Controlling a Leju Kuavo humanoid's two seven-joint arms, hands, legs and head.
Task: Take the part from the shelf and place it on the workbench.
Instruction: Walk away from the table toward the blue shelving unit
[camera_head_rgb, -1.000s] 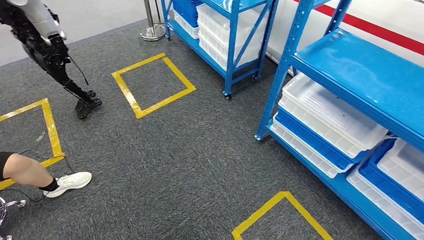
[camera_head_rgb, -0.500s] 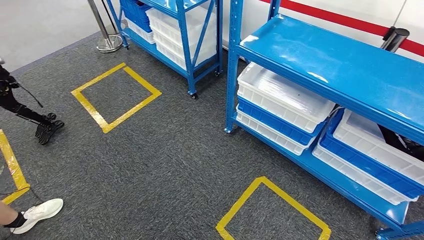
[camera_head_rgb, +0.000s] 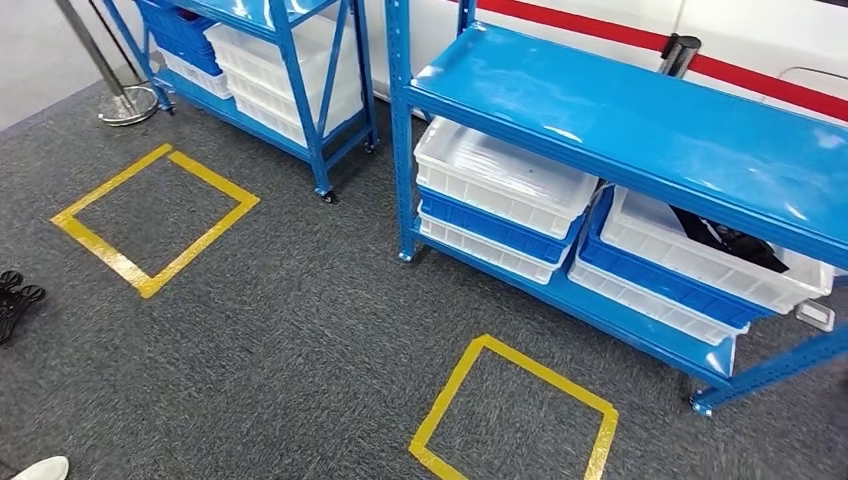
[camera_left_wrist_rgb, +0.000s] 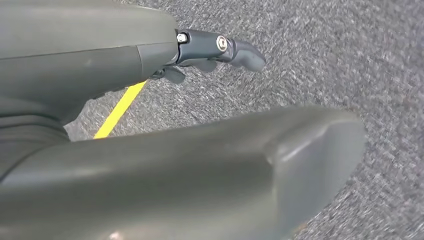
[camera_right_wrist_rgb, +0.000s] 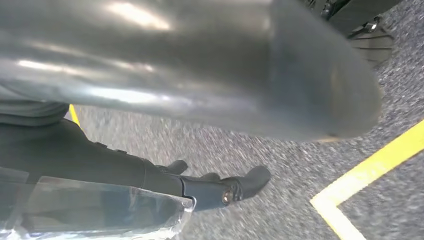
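Black against a white bin (camera_head_rgb: 690, 265) low in the blue shelf (camera_head_rgb: 640, 120), the part (camera_head_rgb: 725, 240) lies untouched, apparently out of reach beyond the yellow floor square (camera_head_rgb: 447, 390); left hand (camera_left_wrist_rgb: 215, 47) hangs slack and empty, right hand (camera_right_wrist_rgb: 215, 190) beside clear plastic (camera_right_wrist_rgb: 100, 212), grasp unclear.

Blue shelf (camera_head_rgb: 640, 120) w/ bare glossy top deck; lower deck carries two stacks of white and blue trays (camera_head_rgb: 500, 195), side by side, and the right stack's top tray (camera_head_rgb: 700, 250) has a dark part (camera_head_rgb: 725, 238) lying in it. Second blue shelf (camera_head_rgb: 290, 70) further back, also w/ stacked white trays. Grey carpet floor (camera_head_rgb: 300, 340) has yellow tape squares (camera_head_rgb: 515, 410), one just in front of the near shelf, another (camera_head_rgb: 155, 215) well apart.
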